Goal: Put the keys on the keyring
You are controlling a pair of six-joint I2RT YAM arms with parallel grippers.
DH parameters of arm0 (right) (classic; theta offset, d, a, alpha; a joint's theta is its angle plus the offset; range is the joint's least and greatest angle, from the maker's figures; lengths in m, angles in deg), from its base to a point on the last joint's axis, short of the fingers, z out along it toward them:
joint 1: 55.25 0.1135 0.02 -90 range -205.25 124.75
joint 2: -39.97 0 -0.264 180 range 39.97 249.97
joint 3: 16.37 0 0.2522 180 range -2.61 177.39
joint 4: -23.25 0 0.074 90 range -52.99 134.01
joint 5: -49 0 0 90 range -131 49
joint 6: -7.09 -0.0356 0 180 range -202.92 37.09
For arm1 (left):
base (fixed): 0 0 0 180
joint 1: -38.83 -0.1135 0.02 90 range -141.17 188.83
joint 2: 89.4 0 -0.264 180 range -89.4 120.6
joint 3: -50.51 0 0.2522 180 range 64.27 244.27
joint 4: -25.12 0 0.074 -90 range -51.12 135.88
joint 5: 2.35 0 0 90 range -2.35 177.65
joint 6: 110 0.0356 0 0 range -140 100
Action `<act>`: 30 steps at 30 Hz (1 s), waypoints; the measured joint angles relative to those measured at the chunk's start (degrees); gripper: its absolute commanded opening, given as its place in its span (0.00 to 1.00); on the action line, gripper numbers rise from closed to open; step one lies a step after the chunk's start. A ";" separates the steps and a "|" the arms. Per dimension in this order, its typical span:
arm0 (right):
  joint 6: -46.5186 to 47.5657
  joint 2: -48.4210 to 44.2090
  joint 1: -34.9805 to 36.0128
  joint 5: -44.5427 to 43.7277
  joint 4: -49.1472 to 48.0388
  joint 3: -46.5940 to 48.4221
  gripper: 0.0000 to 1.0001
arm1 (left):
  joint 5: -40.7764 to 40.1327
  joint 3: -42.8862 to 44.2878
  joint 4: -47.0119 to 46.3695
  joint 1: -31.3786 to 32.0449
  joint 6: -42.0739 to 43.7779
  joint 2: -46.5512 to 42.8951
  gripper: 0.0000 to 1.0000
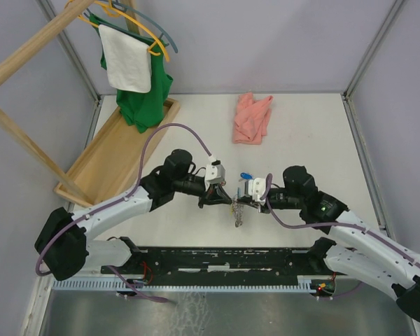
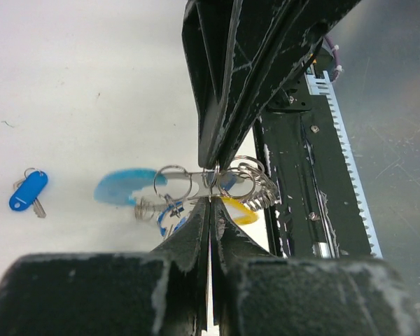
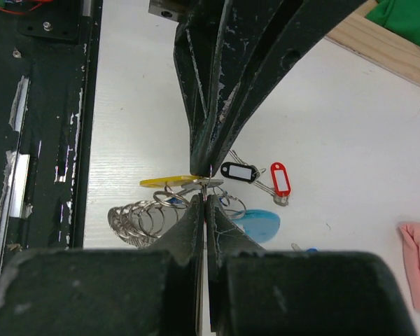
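Both arms meet over the middle of the tabletop (image 1: 315,140), toward its near edge. The left end effector (image 2: 210,183) is fully closed, its tips pinching a silver ring of the keyring (image 2: 250,178), whose bunched rings hang just right of the fingers in the left wrist view. The keyring's light-blue tag (image 2: 122,187) hangs above the tabletop. The right end effector (image 3: 206,182) is also fully closed, nipping the silver end of the yellow-tagged key (image 3: 164,182), right against the keyring's rings. The black-tagged key (image 3: 239,171) and the red-tagged key (image 3: 281,178) lie side by side on the tabletop near the fingertips. The blue-tagged key (image 2: 28,190) lies apart, just on the far side of the end effectors. A pink cloth (image 1: 252,117) lies farther back, and a wooden tray (image 1: 119,150) sits at the far left.
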 measured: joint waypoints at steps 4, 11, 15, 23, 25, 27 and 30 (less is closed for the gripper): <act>-3.69 -1.99 -0.68 0.42 -4.81 -3.39 0.01 | -0.20 -2.64 -2.86 -0.33 -1.70 -0.04 0.03; -9.94 -3.61 -1.70 -0.04 -13.38 -8.33 0.01 | 0.11 -4.24 -8.90 -0.83 -6.56 3.30 0.03; -11.30 -3.61 -1.86 -0.70 -14.73 -8.81 0.01 | 0.44 -4.31 -11.58 -0.83 -9.11 5.46 0.03; -8.57 -3.58 -1.90 -2.64 -7.85 -5.79 0.14 | -0.13 -2.93 -9.35 -0.79 -9.31 4.87 0.03; -7.65 -3.30 -1.92 -2.89 -5.33 -4.20 0.17 | -0.15 -2.43 -8.59 -0.79 -9.27 4.55 0.03; -6.21 -2.23 -1.92 -2.95 -2.45 -2.03 0.19 | -0.15 -1.86 -7.50 -0.79 -9.27 4.15 0.03; -4.70 -0.42 -1.92 -3.02 0.55 0.13 0.23 | -0.07 -1.31 -6.60 -0.79 -9.25 3.91 0.03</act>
